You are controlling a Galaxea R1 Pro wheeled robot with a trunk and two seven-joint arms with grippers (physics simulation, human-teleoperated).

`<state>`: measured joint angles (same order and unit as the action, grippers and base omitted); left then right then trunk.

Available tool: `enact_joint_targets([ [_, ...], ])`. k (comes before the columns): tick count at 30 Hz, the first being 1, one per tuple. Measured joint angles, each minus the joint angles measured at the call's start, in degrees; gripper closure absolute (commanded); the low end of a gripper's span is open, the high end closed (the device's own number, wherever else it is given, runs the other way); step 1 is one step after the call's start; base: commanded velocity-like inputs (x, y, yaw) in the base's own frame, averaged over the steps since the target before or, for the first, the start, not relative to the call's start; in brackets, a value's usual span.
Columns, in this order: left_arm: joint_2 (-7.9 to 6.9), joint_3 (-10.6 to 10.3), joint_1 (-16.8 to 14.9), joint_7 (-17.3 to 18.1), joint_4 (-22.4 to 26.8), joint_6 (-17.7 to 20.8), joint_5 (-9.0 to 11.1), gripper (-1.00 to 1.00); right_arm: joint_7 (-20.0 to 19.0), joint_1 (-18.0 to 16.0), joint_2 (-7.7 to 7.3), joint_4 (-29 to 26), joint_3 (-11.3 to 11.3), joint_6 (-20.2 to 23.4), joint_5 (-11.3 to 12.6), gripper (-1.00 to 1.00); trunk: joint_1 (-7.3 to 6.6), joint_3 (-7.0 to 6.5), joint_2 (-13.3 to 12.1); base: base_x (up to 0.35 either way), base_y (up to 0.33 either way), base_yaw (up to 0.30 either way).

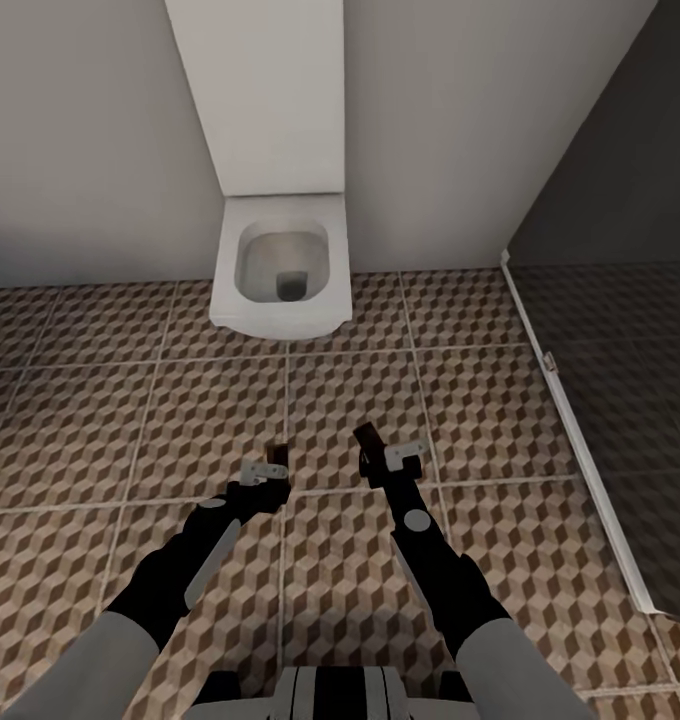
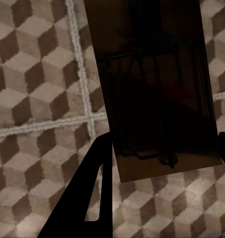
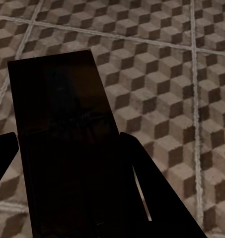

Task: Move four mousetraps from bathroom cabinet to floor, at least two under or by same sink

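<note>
each gripper is clamped on a mousetrap: left gripper (image 1: 270, 478) holds the left mousetrap (image 2: 154, 84), right gripper (image 1: 378, 462) the right mousetrap (image 3: 67, 153), above the bathroom floor (image 1: 130, 420) near the toilet (image 1: 280, 265). lowering both flat before release would avoid a tumble.

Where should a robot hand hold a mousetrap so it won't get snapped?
By the long side edges of the flat board, near one end, as the left gripper holds its mousetrap now. The board is thin and stiff, and the wire parts lie on its face, so fingers on the edges probably stay clear.
</note>
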<state>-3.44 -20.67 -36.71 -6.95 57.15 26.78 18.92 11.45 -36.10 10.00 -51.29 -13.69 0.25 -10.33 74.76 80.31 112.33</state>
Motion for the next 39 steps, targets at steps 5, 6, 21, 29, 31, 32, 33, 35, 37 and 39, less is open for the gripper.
enact_joint_targets([
  [5,0.00,0.00,0.00,0.00,0.25,0.00,0.00,1.00,0.00,0.00,0.00,-0.10,-0.01,0.00,0.00,1.00,1.10,1.35,2.01,0.000,0.000,0.000],
  [6,0.00,0.00,0.00,-0.02,0.29,0.00,0.00,1.00,0.00,0.00,0.00,-0.11,-0.01,0.00,0.00,1.00,1.32,1.62,2.41,0.000,0.000,0.000],
  [21,-0.09,-0.01,0.00,-0.09,0.97,0.00,0.00,1.00,0.00,0.00,0.00,-0.09,-1.17,0.00,0.00,1.00,4.18,5.31,7.64,0.000,0.000,0.000],
  [29,-0.64,-0.01,0.08,-0.06,1.76,0.00,0.00,1.00,0.00,0.00,0.00,-0.14,-1.19,0.00,0.00,1.00,4.18,6.02,7.64,0.000,0.000,0.000],
  [31,-0.85,-0.01,0.08,-0.05,1.86,0.00,-0.01,1.00,0.00,0.00,0.00,-0.15,-1.17,0.00,0.00,1.00,4.18,6.14,7.64,0.000,0.000,0.000],
  [32,-0.93,-0.01,0.09,-0.06,1.87,0.00,-0.01,1.00,0.00,0.00,0.00,-0.15,-1.17,0.00,0.00,1.00,4.18,6.17,7.64,0.021,0.006,0.000],
  [33,-1.04,-0.01,0.09,-0.07,1.87,0.00,-0.01,1.00,0.00,0.00,0.00,-0.15,-1.17,0.00,0.00,1.00,4.18,6.19,7.64,0.046,0.020,0.000],
  [35,-1.13,-0.01,0.09,-0.06,1.85,0.01,0.00,1.00,0.00,0.00,0.00,-0.16,-1.16,-0.02,-0.01,1.00,4.17,6.22,7.64,0.130,0.093,0.000],
  [37,-1.16,-0.01,0.09,-0.07,1.84,0.01,0.00,1.00,0.00,0.00,0.00,-0.16,-1.16,-0.04,-0.02,1.00,4.16,6.23,7.64,0.187,0.143,0.000],
  [39,-1.19,-0.01,0.09,-0.08,1.83,0.01,0.00,1.00,0.00,0.00,0.00,-0.14,-1.16,-0.02,-0.01,1.00,4.16,6.24,7.64,0.216,0.169,0.000],
])
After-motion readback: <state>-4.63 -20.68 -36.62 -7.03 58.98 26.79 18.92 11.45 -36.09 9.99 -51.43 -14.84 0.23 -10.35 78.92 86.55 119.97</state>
